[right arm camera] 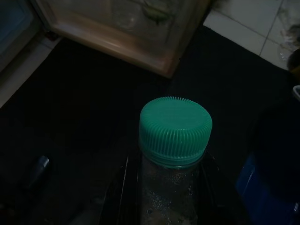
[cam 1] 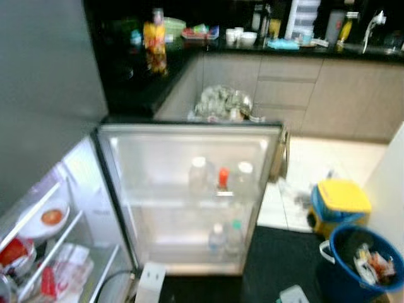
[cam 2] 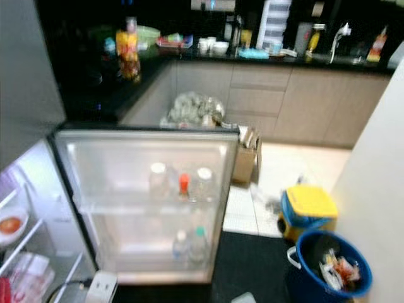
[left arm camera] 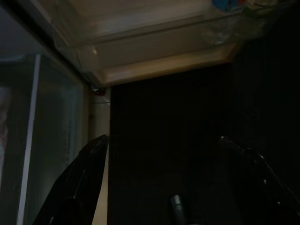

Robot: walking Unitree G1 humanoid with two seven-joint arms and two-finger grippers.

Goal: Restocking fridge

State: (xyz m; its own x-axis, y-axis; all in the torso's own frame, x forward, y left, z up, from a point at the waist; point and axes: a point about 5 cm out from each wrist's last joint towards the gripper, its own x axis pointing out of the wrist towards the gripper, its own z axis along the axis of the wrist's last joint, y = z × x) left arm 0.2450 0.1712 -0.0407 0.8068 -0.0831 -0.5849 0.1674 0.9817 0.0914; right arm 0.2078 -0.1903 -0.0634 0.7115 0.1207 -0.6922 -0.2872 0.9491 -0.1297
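- The fridge door (cam 1: 189, 196) stands wide open, its bottom edge just above the dark mat (cam 1: 278, 259).
- The right gripper (right arm camera: 168, 187) has its fingers closed around a bottle (right arm camera: 174, 183) with a green cap (right arm camera: 175, 129), held over the mat.
- The left gripper (left arm camera: 164, 154) has its fingers spread wide apart, holding nothing.
- Bottles (cam 1: 224, 237) stand in the door shelves.
- A blue bin (cam 1: 360, 262) sits just beside the mat's far edge.

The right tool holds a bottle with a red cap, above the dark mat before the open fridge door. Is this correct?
Not quite: the cap is green, not red, as the right wrist view shows. The right tool does hold the bottle above the dark mat before the open fridge door.
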